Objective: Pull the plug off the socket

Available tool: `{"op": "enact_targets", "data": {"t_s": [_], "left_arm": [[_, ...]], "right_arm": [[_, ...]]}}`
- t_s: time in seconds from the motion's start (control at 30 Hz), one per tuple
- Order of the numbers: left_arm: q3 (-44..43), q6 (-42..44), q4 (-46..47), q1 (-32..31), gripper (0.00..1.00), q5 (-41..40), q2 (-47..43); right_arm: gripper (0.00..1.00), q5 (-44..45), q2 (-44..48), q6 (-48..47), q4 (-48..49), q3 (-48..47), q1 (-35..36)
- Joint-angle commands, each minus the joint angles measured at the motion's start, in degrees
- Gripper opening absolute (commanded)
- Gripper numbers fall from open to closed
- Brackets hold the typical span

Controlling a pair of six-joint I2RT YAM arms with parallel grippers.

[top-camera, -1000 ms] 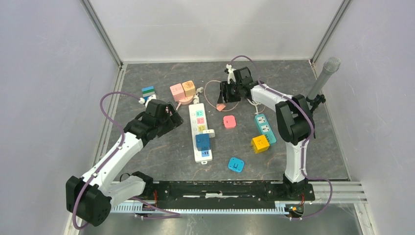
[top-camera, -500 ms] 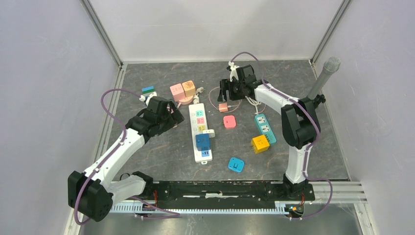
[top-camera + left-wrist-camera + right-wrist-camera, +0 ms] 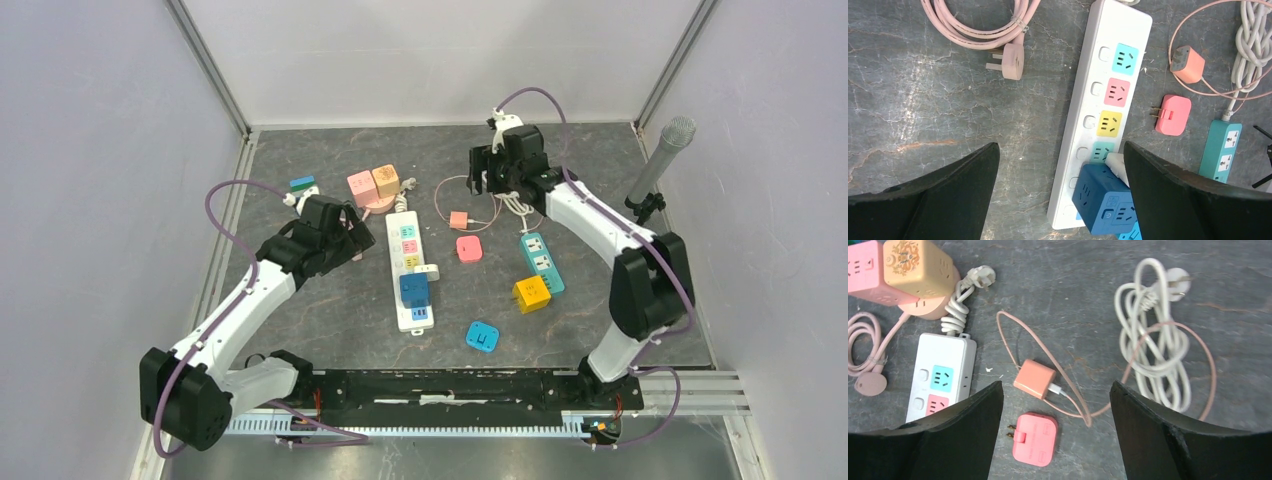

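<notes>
A white power strip (image 3: 405,250) (image 3: 1088,100) with coloured sockets lies mid-table. A blue cube adapter (image 3: 414,291) (image 3: 1103,197) and a small white plug (image 3: 428,271) (image 3: 1116,165) sit in its near end. My left gripper (image 3: 350,243) (image 3: 1060,150) hovers open to the left of the strip, holding nothing. A salmon charger plug (image 3: 459,219) (image 3: 1034,379) on a thin pink cable lies loose on the table. Behind and above it my right gripper (image 3: 484,178) (image 3: 1056,387) is open and empty.
A pink flat adapter (image 3: 469,248) (image 3: 1035,439) lies by the charger. A teal strip (image 3: 540,262), yellow cube (image 3: 531,294) and blue adapter (image 3: 483,336) lie to the right. Pink and orange cubes (image 3: 372,184) and a coiled white cord (image 3: 1153,345) lie at the back. A microphone (image 3: 660,160) stands far right.
My right gripper has opened and drawn back to the right, leaving the salmon charger on the table. The left gripper has opened wider and barely moved.
</notes>
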State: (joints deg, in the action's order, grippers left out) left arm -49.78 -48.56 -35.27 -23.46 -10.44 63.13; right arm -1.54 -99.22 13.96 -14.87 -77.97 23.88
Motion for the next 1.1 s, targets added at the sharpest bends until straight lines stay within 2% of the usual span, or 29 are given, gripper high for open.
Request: {"op": "enact_targets", "data": {"t_s": [0.0, 0.07, 0.2, 0.4, 0.53, 0.73, 0.87, 1.07], "left_arm": [[-1.6, 1.8, 1.4, 0.8, 1.0, 0.4, -0.6], [-0.9, 3.3, 3.5, 1.2, 1.0, 3.5, -0.7], [-0.5, 8.0, 8.6, 1.4, 1.0, 14.9, 0.8], [-1.2, 9.2, 8.5, 1.3, 0.97, 18.2, 6.8], [-1.7, 8.9, 8.5, 1.4, 0.9, 21.2, 10.6], [0.5, 8.6, 10.3, 1.4, 0.83, 25.0, 10.6], [2.0, 8.7, 10.2, 1.3, 0.83, 25.2, 9.6], [4.0, 6.8, 10.0, 1.4, 0.8, 25.0, 8.5]], "right_arm": [[0.81, 8.1, 8.6, 2.1, 5.5, 4.9, 0.4], [0.8, 11.9, 11.7, 2.9, 5.0, 6.8, 1.1], [0.79, 11.1, 15.7, 2.3, 1.7, 7.8, 2.7], [0.88, 9.5, 20.4, 1.4, -0.2, 13.1, 11.7], [0.87, -2.0, 22.9, -3.7, 8.4, 23.2, 16.4], [0.82, -20.9, 27.3, -17.0, 22.2, 36.5, 16.6], [0.8, -26.1, 27.2, -29.3, 25.3, 41.2, 16.7], [0.78, -26.8, 22.2, -34.3, 33.5, 41.8, 16.8]]}}
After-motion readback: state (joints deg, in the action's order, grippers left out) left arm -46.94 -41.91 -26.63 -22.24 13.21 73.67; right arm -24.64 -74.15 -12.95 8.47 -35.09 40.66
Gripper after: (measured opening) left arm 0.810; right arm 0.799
